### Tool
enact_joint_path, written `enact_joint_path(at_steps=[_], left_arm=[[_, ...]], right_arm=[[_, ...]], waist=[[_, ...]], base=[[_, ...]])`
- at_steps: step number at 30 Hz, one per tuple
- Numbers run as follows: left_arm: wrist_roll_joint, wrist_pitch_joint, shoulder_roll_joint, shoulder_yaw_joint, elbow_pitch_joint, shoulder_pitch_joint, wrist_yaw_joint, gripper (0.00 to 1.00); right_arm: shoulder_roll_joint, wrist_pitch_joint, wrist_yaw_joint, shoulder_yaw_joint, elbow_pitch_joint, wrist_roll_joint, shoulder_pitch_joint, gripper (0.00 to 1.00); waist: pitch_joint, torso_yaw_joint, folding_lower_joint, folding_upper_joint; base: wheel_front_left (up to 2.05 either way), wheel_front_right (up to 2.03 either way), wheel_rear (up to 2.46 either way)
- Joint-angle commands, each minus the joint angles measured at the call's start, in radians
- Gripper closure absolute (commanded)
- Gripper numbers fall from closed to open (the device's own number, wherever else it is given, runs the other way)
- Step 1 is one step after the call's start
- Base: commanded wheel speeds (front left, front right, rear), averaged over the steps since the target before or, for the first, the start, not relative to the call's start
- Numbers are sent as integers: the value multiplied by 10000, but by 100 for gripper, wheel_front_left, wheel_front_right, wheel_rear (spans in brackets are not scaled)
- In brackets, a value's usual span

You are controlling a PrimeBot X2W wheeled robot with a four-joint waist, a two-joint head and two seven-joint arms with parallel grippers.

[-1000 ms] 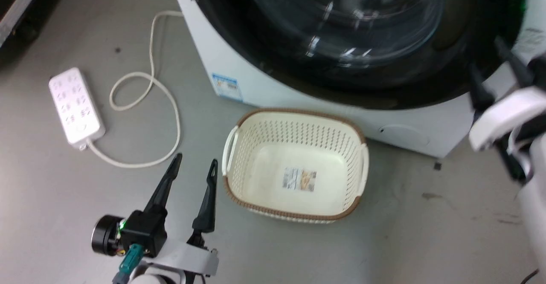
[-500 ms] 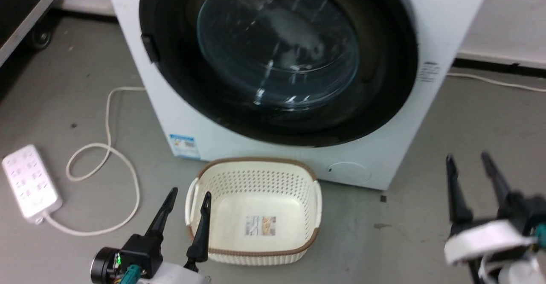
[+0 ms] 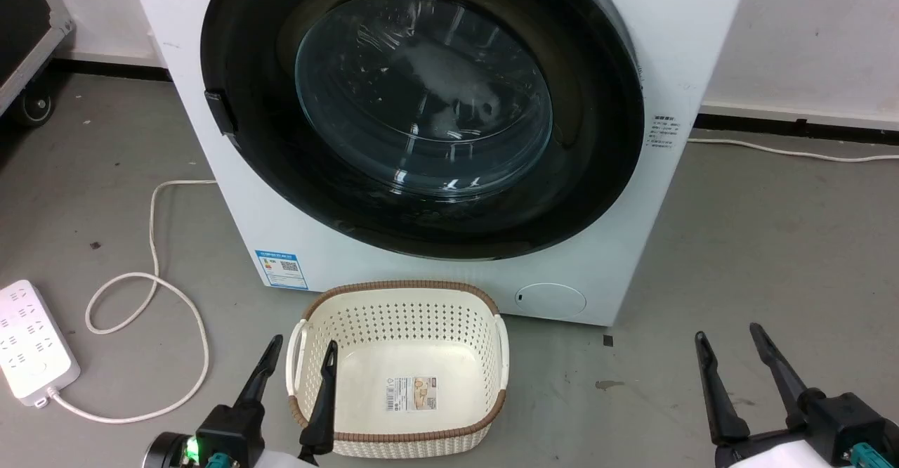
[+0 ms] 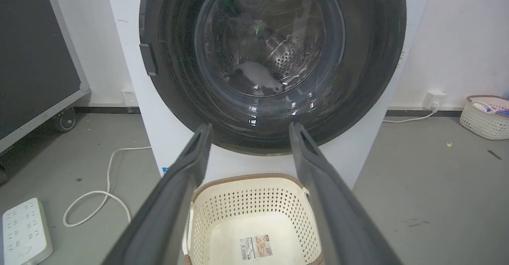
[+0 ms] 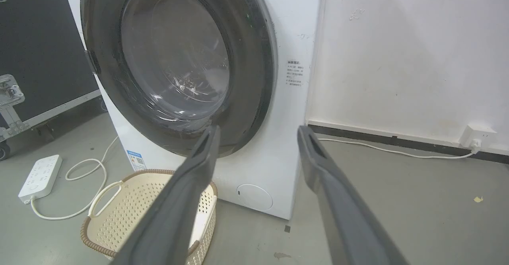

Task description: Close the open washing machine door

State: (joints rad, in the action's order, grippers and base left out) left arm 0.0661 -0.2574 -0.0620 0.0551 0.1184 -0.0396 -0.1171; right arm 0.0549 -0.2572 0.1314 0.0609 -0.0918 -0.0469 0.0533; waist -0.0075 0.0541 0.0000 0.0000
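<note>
The door is seen flush against the machine, far beyond the left gripper and right gripper, both spread and empty.

washing machine door flat against washing machine | left tool spread, empty | basket beneath tool
</note>
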Motion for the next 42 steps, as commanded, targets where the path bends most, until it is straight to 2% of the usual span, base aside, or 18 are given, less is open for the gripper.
enact_joint_path(at_steps=[1, 2, 3, 42], left_arm=[[35, -43, -43, 33, 64, -94, -29, 0], [35, -43, -43, 33, 64, -94, -29, 0], [4, 1, -2, 23, 65, -14, -1, 100], [-197, 740, 50, -149, -285, 103, 332, 100]], right_arm=[[-43, -43, -7, 16, 53, -59, 134, 0], [-43, -43, -7, 16, 53, -59, 134, 0], [0, 1, 0, 9, 6, -17, -1, 100], [-12, 733, -2, -177, 263, 120, -157, 100]], waist=[[-1, 16, 0, 0], [-1, 16, 0, 0], [-1, 16, 0, 0], [19, -143, 0, 0]], base=[[0, 0, 0], [0, 0, 0], [0, 0, 0], [0, 0, 0]])
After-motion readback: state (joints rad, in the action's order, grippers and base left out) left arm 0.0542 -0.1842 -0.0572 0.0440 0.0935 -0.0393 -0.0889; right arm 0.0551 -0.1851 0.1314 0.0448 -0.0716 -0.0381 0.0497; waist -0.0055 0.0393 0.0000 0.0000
